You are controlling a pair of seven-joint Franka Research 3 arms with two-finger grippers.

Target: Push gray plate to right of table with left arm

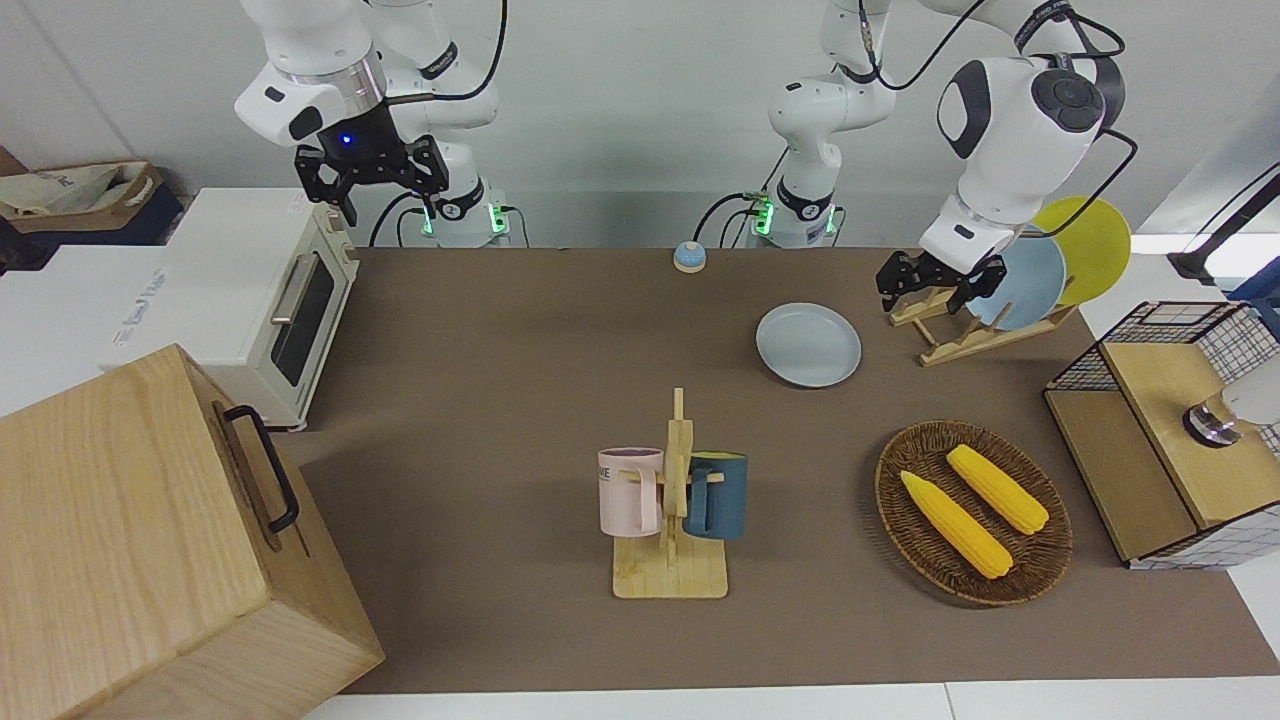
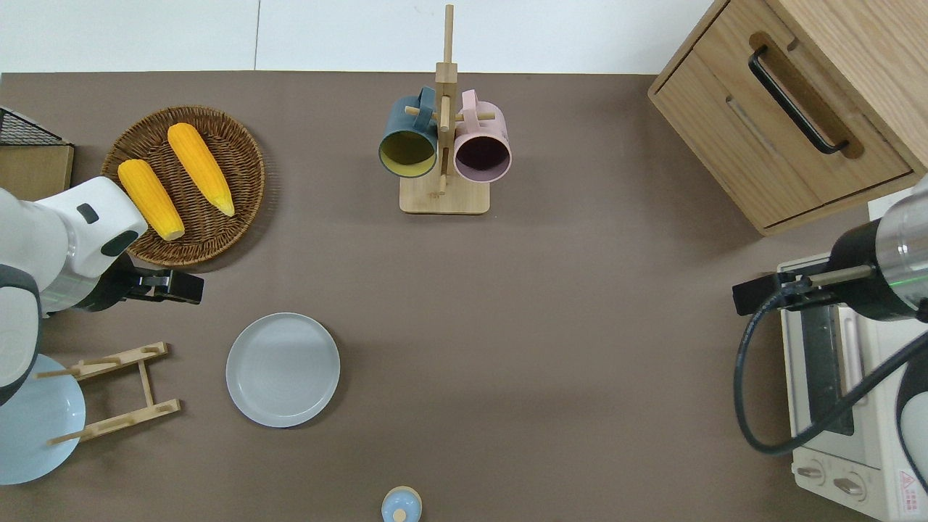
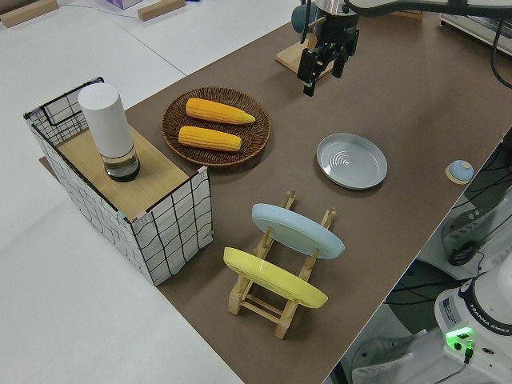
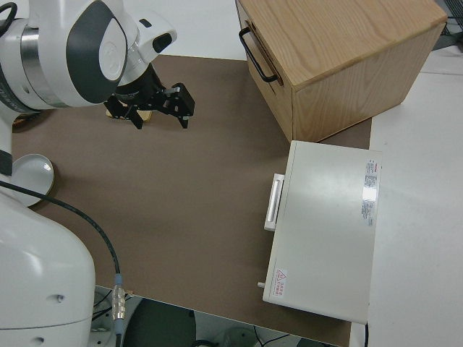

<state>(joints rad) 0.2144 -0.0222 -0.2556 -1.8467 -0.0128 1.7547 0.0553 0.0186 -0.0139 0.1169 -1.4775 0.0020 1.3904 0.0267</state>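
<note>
The tabletop (image 2: 551, 304) lies bare toward the right arm's end, leaving a path for a push. The left arm (image 1: 1010, 130) hangs above the tabletop between the corn basket (image 2: 185, 185) and the plate rack (image 2: 116, 391), likely lining up on the plate; its gripper (image 2: 170, 285) looks spread. The right arm is parked, fingers apart. The gray plate (image 2: 283, 368) lies flat just beside the rack: round, shallow, pale, raised rim, untouched.
</note>
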